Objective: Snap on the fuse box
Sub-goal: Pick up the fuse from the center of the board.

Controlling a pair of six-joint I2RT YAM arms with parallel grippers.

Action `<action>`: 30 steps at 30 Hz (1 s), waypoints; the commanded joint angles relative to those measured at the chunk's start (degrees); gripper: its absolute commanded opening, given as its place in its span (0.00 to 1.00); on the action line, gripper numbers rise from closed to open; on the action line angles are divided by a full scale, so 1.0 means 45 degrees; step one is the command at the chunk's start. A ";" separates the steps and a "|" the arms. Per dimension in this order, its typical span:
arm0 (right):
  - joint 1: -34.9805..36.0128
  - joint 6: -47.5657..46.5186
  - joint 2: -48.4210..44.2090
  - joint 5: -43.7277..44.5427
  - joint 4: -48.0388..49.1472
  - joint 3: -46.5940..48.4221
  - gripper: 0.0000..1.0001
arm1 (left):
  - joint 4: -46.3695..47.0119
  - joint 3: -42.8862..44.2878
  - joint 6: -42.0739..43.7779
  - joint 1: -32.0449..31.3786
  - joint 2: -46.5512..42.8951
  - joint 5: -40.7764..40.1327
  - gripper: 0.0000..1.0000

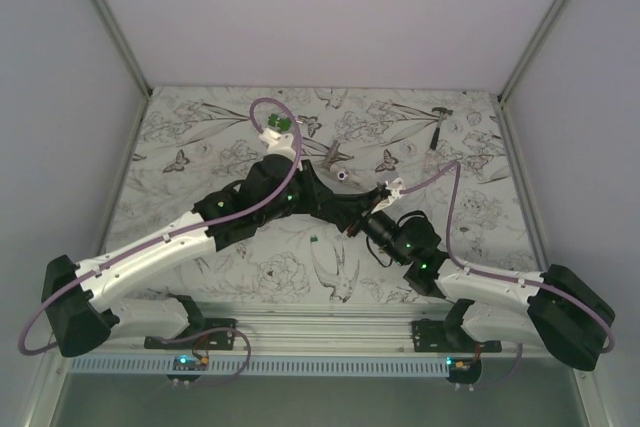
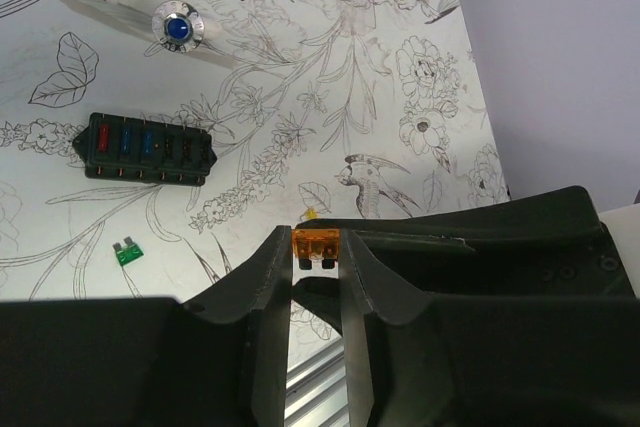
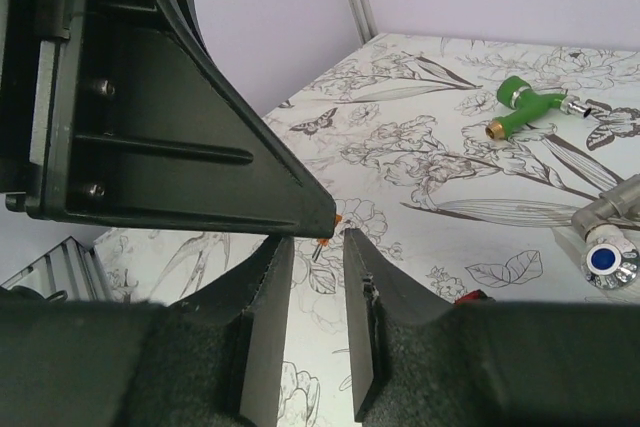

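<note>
My left hand (image 2: 314, 239) is clamped on an orange fuse (image 2: 314, 246), its tips pointing out above the desk (image 2: 330, 77). The fuse box (image 2: 147, 148) lies flat on the desk, up and to the left of those tips in the wrist view and well apart, with its long axis running across that view. My right hand (image 3: 318, 239) sits just beside the left one's tips, jaws parted on nothing. The left looks nearer, though I cannot find the box from overhead.

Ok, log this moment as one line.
left gripper: shut on orange fuse | right gripper: open | fuse box: on table, untouched
</note>
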 commanded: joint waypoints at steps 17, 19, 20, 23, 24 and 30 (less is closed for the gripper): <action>0.0128 -0.0533 -0.0375 0.0265 -0.0186 0.0481 0.00 | 0.0420 -0.0088 0.0409 -0.0184 -0.0361 -0.0239 0.29; 0.0096 -0.0869 -0.0512 0.0005 -0.0620 0.0555 0.00 | 0.0416 -0.0027 0.0954 -0.0167 -0.0526 -0.0131 0.37; 0.0030 -0.1005 -0.0583 -0.0164 -0.0936 0.0655 0.00 | 0.0428 0.0030 0.1391 -0.0108 -0.0631 0.0035 0.42; -0.0509 -0.1170 -0.0849 -0.1481 -0.1941 0.0961 0.00 | 0.0354 0.0298 0.2993 0.0268 -0.0943 0.1259 0.54; -0.0761 -0.1189 -0.0972 -0.2059 -0.2190 0.1050 0.00 | 0.0315 0.0393 0.3484 0.0442 -0.1059 0.1906 0.56; -0.2610 -0.1141 -0.1341 -0.6114 -0.4491 0.2287 0.00 | 0.0097 0.0518 0.6217 0.2165 -0.1843 0.6708 0.61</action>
